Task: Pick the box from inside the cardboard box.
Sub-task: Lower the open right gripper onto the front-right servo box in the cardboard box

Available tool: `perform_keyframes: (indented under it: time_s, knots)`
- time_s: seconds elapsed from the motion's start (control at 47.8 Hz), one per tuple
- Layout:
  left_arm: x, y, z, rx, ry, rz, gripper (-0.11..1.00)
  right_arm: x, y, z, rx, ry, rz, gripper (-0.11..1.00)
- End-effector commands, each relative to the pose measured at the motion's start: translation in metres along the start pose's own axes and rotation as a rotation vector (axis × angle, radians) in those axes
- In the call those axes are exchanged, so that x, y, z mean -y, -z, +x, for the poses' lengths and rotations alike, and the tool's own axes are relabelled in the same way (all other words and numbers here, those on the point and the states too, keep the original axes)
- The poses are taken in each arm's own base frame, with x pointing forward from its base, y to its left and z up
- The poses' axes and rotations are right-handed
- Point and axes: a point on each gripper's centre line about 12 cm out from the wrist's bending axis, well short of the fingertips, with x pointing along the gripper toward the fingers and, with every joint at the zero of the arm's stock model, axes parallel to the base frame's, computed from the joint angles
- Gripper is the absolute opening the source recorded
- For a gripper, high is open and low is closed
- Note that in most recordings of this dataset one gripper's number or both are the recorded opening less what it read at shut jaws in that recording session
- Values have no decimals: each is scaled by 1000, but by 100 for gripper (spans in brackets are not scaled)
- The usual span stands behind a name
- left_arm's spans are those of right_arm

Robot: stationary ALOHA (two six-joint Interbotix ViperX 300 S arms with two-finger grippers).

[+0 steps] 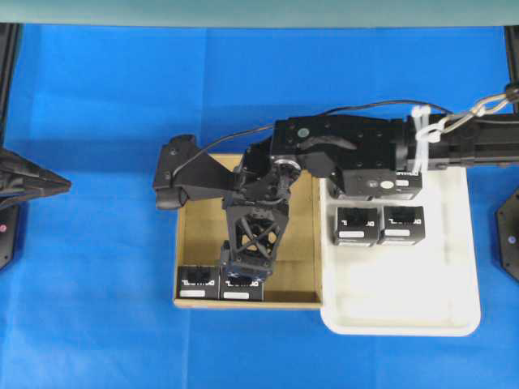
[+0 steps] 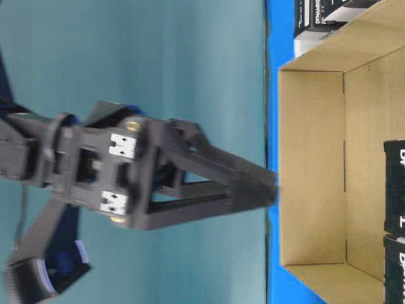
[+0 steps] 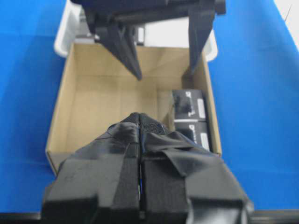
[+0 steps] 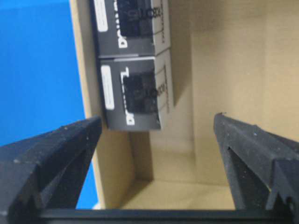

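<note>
R gripper spread wide, empty, reaching across over carton. Two black boxes side by side at carton's near wall; R fingers hang above the right one, offset slightly. L gripper pressed together, farther off. R arm nearer.

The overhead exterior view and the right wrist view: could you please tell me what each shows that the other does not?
Only the overhead view shows the white tray with four black boxes on it, and the blue table all around. Only the right wrist view shows the right hand with its fingers spread wide above the cardboard box, holding nothing. Both show the cardboard box and two black boxes side by side against one wall.
</note>
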Motion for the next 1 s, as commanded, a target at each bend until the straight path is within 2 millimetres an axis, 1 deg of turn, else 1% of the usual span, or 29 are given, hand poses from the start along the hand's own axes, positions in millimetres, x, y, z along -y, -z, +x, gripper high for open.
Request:
perform_keyframes:
  time_s: [0.0,0.126,0.293,0.628,0.983]
  knots:
    - [0,-11,-2,28,2,0,-7,1,2,12,0,-24,26,100]
    - [0,-11,-2,26,2,-7,-7,0,9,28,-6,-62,47,100]
    - [0,-11,-1,25,0,-20,-7,-2,10,39,4,-94,50,100]
    - [0,-11,-1,26,1,-22,-7,-3,14,59,-31,-97,51,100]
    - [0,-11,-1,28,2,-21,-7,0,14,67,-14,-87,57,100]
